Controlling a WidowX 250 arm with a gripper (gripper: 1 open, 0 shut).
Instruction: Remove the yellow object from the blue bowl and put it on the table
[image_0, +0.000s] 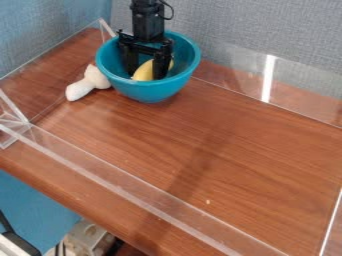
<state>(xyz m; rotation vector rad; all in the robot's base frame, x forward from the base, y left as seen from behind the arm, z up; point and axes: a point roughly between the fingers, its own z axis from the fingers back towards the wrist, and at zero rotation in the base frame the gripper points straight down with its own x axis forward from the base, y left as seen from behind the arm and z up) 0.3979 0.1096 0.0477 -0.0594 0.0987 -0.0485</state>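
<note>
The blue bowl (156, 84) sits at the back left of the brown wood-grain table (201, 140). The yellow object (143, 71), a small banana shape, lies inside it. My black gripper (144, 62) reaches straight down into the bowl, open, with one finger on each side of the yellow object. The fingers hide part of it, and I cannot tell whether they touch it.
A whitish-cream elongated object (86, 84) lies on the table against the bowl's left side. Low clear acrylic walls (267, 78) border the tabletop on all sides. Bare wood stretches from the bowl toward the front and right.
</note>
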